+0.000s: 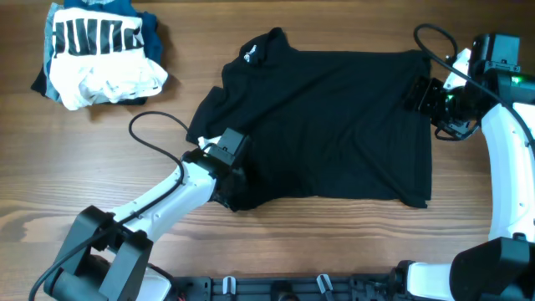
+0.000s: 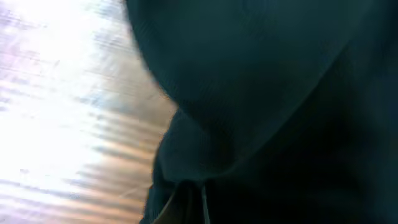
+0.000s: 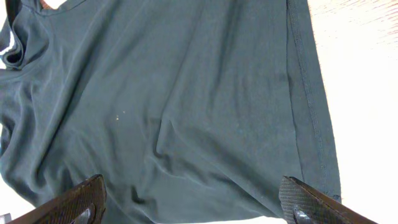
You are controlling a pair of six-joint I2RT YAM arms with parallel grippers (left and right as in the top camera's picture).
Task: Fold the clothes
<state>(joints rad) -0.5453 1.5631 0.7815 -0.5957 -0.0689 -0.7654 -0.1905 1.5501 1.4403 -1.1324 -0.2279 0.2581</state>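
Worktop [image 1: 276, 242] is a light brown wood-grain surface, and it looks really washed out with glare in both wrist views. The black shirt [image 1: 334, 125] is spread out mostly flat across the middle and right side, a sleeve pointing at the far edge with the little white logo [image 1: 248, 57] right by it. Over in the far left corner there's a bundle of white and blue garments [image 1: 100, 54] with a black-and-white striped print, well apart from the shirt. The left claw [image 1: 232, 194] is down at the shirt's near left corner, where the fabric is rumpled and bunched. The left wrist view is basically all dark cloth [image 2: 267, 93] gathering right at the fingers [image 2: 166, 208], but it's so blurry that I honestly can't tell if it's clamped on it or not. The right claw [image 1: 422, 94] sits at the shirt's right edge, and in its own camera the two fingertips [image 3: 87, 198] are spread wide apart with nothing pinched between them, just the shirt's hem [image 3: 311, 112] and smooth fabric lying below. A black cable [image 1: 155, 138] loops in the air beside the left arm.
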